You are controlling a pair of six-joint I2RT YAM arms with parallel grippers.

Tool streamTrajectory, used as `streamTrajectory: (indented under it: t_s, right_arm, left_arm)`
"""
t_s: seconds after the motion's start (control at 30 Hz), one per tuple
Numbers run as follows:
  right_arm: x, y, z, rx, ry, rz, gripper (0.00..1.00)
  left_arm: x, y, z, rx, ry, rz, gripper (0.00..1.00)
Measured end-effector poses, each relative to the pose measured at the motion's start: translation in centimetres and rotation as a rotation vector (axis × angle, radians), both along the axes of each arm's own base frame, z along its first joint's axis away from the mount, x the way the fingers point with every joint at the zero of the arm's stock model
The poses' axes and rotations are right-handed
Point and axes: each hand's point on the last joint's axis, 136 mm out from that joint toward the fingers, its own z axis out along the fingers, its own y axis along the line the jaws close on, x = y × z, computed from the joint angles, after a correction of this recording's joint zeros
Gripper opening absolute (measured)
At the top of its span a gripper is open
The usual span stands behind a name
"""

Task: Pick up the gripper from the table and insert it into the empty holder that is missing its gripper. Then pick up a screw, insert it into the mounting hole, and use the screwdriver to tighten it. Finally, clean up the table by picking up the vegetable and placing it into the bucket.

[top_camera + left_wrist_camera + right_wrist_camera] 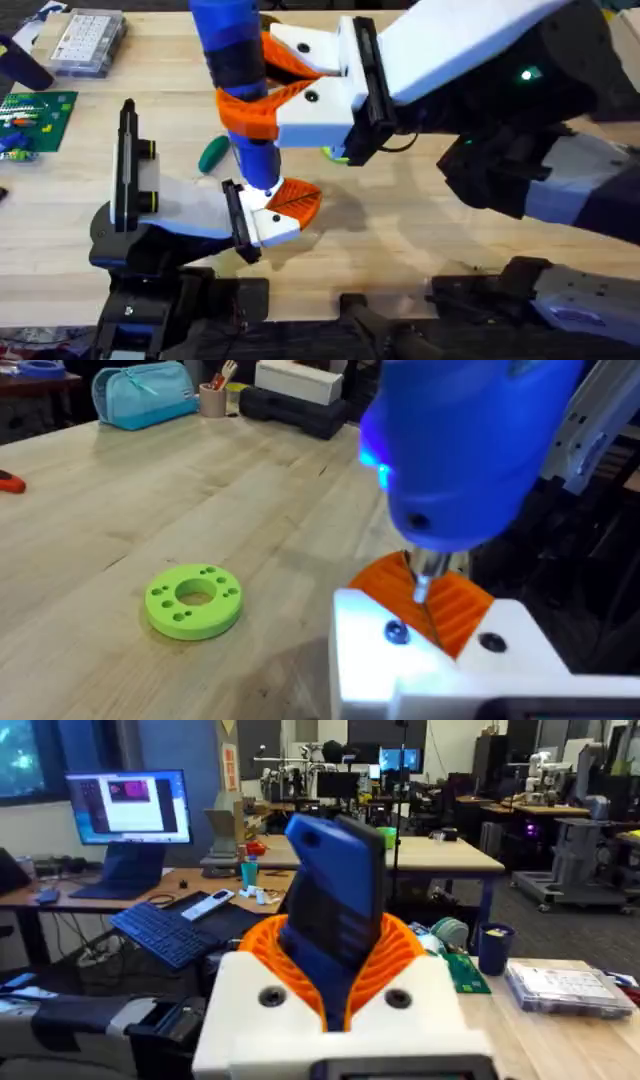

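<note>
Screwdriver (pixel 236 60) stands nearly upright near the middle of the bench (pixel 420 225), clamped between the orange ribbed pads of the right end effector (pixel 262 85), which reaches in from the right. Its pale tip comes down close to the white fingers at the end of the left arm, right beside their orange ribbed pads. In the left wrist view the metal bit ends just short of the white fingers beside a dark screw head (pixel 396 631), with the orange ribs just behind. The left end effector (pixel 275 212) is shut. The dark-green vegetable (pixel 213 153) lies on the bench just left of the blue barrel. A lime-green ring (pixel 193 599) lies flat on the wood nearby.
</note>
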Motion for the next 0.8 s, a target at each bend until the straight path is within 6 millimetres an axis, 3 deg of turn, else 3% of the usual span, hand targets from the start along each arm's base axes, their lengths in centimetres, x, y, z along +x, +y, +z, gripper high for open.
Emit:
streamTrajectory:
  t_s: [0.37, 0.8]
  right_arm:
    - [0.7, 0.7, -1.4, -0.029, 0.017, -0.007, 0.069]
    - [0.9, 0.7, -1.6, -0.036, 0.028, -0.014, 0.069]
  left_arm:
    - [0.0, 0.0, 0.0, 0.000, 0.000, 0.000, 0.016]
    - [0.0, 0.0, -0.1, 0.000, 0.005, 0.000, 0.016]
